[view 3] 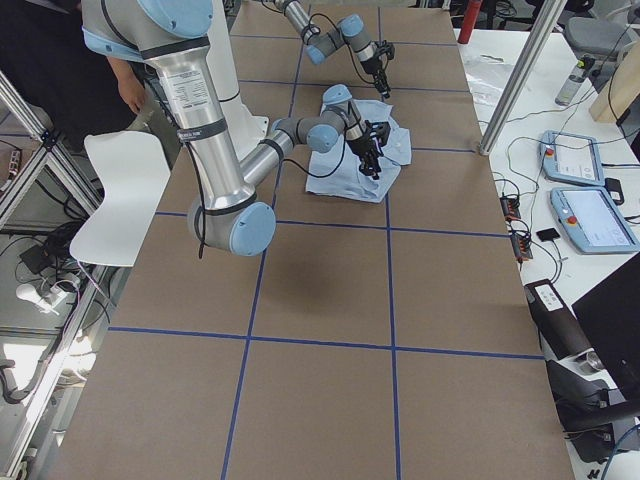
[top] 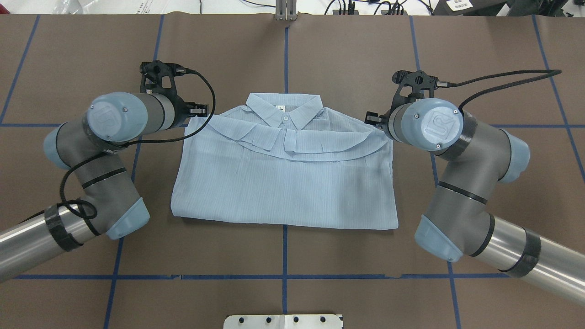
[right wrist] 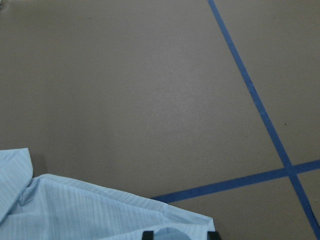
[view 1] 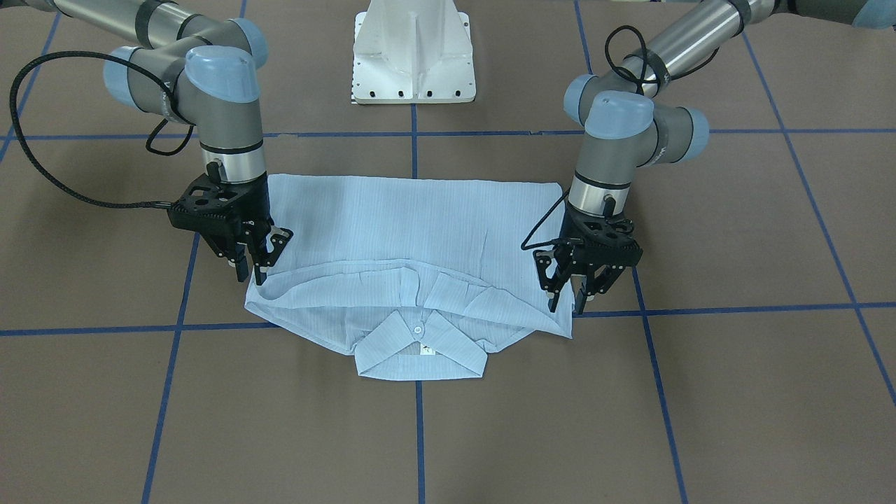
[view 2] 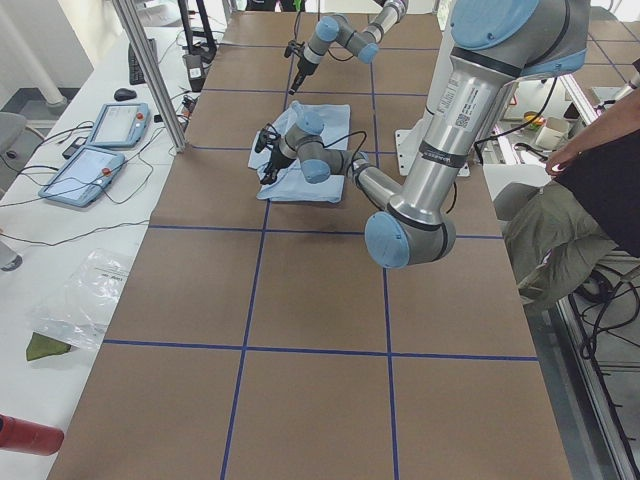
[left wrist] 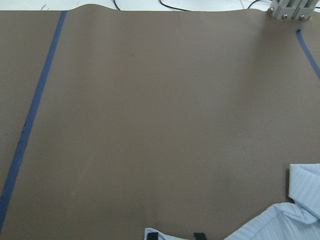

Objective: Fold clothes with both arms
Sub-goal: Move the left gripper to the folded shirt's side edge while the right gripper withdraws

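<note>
The light blue striped shirt [view 1: 413, 224] lies flat mid-table, its lower part folded up toward the collar [view 1: 420, 350]; it also shows in the overhead view [top: 283, 183]. My left gripper [view 1: 566, 302] points down at the shirt's shoulder corner on my left, jaws apart, a bit of cloth at one fingertip in the left wrist view [left wrist: 175, 235]. My right gripper [view 1: 250, 274] points down at the opposite shoulder corner, jaws apart, with cloth between the tips in the right wrist view [right wrist: 180, 235]. From overhead both grippers [top: 196, 110] [top: 372, 119] are mostly hidden under their wrists.
The white pedestal base [view 1: 413, 56] stands at the robot's edge behind the shirt. Blue tape lines [view 1: 175, 329] grid the brown table. A seated person [view 2: 580, 200] is beside the table. Tablets [view 3: 590, 190] lie on a side bench.
</note>
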You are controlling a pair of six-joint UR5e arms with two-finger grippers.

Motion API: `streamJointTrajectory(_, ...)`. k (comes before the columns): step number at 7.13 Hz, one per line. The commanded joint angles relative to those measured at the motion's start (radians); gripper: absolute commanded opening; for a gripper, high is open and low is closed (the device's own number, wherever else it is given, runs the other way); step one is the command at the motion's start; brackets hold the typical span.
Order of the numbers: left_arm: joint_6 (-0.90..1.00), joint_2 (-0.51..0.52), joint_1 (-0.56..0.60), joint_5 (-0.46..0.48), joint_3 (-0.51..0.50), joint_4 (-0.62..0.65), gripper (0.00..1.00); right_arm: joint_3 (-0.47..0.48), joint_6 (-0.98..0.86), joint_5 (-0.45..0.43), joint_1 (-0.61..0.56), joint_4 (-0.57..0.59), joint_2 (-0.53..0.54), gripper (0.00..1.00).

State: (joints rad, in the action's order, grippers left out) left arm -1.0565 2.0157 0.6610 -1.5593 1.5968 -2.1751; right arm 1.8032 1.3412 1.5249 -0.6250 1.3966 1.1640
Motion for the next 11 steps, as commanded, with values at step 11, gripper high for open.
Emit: streamJointTrajectory(11, -0.203, -0.287, -0.271, -0.028, 0.235, -0.005, 0.98, 0.045, -0.03, 0.055, -0.015, -0.002, 0.005, 1.0)
